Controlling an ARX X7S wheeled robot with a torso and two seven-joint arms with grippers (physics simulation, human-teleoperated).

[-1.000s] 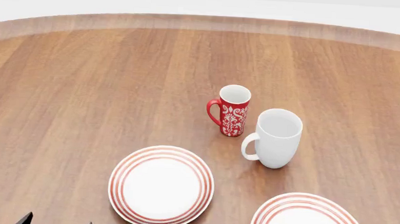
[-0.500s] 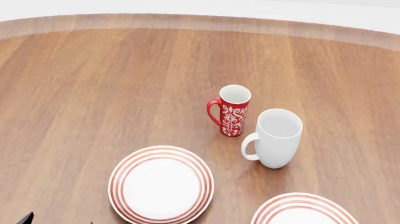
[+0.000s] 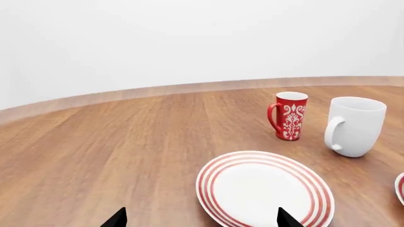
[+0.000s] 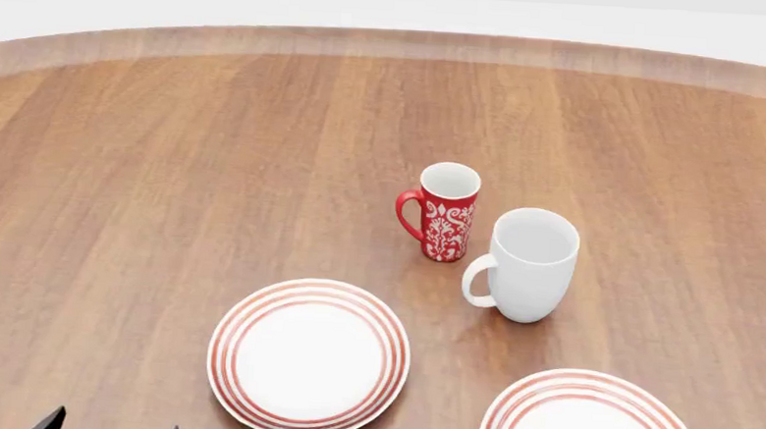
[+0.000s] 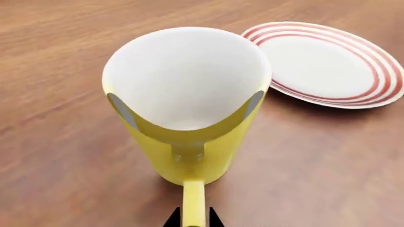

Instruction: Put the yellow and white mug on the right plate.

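Yellow and white mug [image 5: 189, 142] yellow outside, white inside, slim mug [image 4: 445, 212] red with white pattern, tall mug [image 4: 530, 264] plain white, plates [image 4: 309, 357] white with red rings, table [image 4: 202, 166] brown woodgrain.

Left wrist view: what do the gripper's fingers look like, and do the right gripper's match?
Only the tips show. The left gripper has two plain black, pointed fingertips, with no markings or cables in view. The right gripper shows the same black pointed tips. Neither arm is visible.

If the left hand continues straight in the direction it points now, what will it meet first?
Probably the near rim of the red-ringed plate, lying just ahead of the left hand; depth is uncertain, so it might pass above.
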